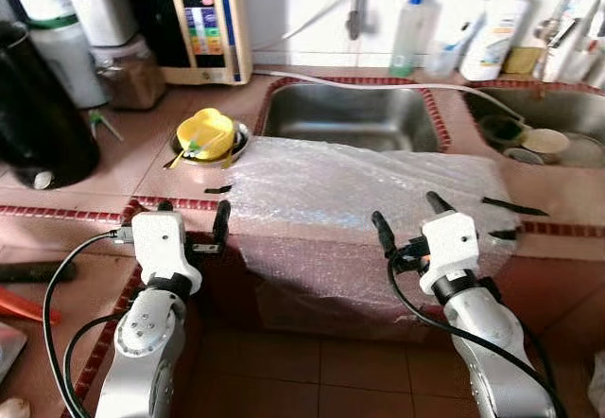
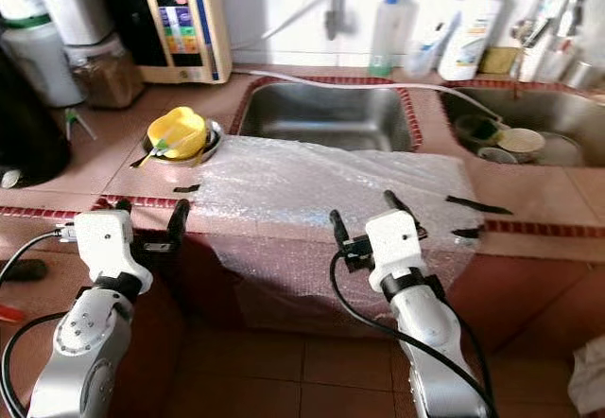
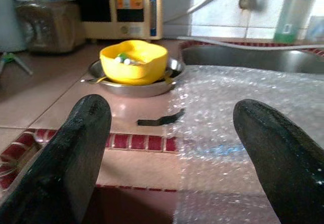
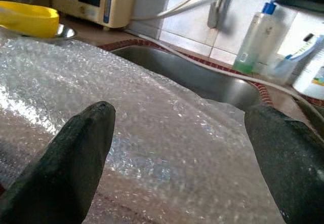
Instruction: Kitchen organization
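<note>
The robot stands facing a tiled counter (image 1: pixel 113 167) with red trim, both arms raised in front of its edge. A sheet of bubble wrap (image 1: pixel 359 200) lies over the counter before the left sink basin (image 1: pixel 354 115) and hangs down the front face, held at its corners by strips of black tape (image 1: pixel 515 207). The left gripper (image 1: pixel 194 221) hovers just at the counter's edge, beside the wrap's left border, its two black fingers spread apart with nothing between them. The right gripper (image 1: pixel 408 217) hangs in front of the wrap's draped part, its fingers also parted and empty. Just beyond the left gripper, on the counter, a yellow bowl (image 1: pixel 206 134) sits in a shallow metal dish (image 1: pixel 238 140), next to the wrap's far left corner. Against the back wall stand a cream-coloured appliance (image 1: pixel 210 21) with coloured buttons and a clear bottle with a blue cap (image 1: pixel 412 30). A second basin (image 1: pixel 548 120) to the right holds some crockery. A large black vessel (image 1: pixel 38 115) stands at the far left.
</note>
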`<state>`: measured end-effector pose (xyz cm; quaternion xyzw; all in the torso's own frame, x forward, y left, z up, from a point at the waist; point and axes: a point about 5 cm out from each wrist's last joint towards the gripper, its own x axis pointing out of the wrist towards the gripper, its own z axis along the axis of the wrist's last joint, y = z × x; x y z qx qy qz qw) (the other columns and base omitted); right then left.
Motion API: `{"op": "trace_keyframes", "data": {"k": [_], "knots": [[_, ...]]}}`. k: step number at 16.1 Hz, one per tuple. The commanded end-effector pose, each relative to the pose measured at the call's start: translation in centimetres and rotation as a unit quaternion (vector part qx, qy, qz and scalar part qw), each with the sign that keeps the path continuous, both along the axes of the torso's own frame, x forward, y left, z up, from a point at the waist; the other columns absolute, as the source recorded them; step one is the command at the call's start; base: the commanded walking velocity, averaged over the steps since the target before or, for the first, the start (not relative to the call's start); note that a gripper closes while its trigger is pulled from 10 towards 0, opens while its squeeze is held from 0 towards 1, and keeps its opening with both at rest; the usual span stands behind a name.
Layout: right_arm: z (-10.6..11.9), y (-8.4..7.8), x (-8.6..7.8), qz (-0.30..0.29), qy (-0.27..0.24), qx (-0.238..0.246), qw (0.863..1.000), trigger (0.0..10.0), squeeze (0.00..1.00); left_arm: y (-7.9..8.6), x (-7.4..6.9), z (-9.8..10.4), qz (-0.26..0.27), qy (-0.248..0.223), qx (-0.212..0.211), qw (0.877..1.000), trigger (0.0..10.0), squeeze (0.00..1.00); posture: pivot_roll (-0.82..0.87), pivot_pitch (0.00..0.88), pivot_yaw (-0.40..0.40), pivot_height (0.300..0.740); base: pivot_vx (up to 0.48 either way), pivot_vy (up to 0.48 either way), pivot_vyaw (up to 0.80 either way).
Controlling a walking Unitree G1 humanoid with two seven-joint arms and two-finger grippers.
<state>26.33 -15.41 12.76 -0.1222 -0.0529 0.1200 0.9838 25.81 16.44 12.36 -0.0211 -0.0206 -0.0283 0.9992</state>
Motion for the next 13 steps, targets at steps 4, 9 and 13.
{"op": "trace_keyframes", "data": {"k": [4,9,13], "knots": [[0.83,0.26,-1.18,0.016,-0.014,0.006,1.000,10.0,0.00,0.00,0.01,0.55,-0.009,-0.009,-0.002,1.000,10.0,0.00,-0.05,0.021,0.058,0.740,0.000,0.000,0.00],[0.86,0.03,-0.95,0.011,-0.012,0.007,1.000,10.0,0.00,-0.31,-0.23,0.29,-0.008,-0.003,-0.007,1.000,10.0,0.00,-0.05,0.030,0.046,0.740,0.000,0.000,0.62],[0.74,0.20,-1.05,0.020,-0.003,0.006,1.000,10.0,0.00,-0.78,-0.45,-0.01,-0.009,0.003,-0.010,1.000,10.0,0.00,-0.04,0.045,0.024,0.740,0.000,0.000,0.00]]}}
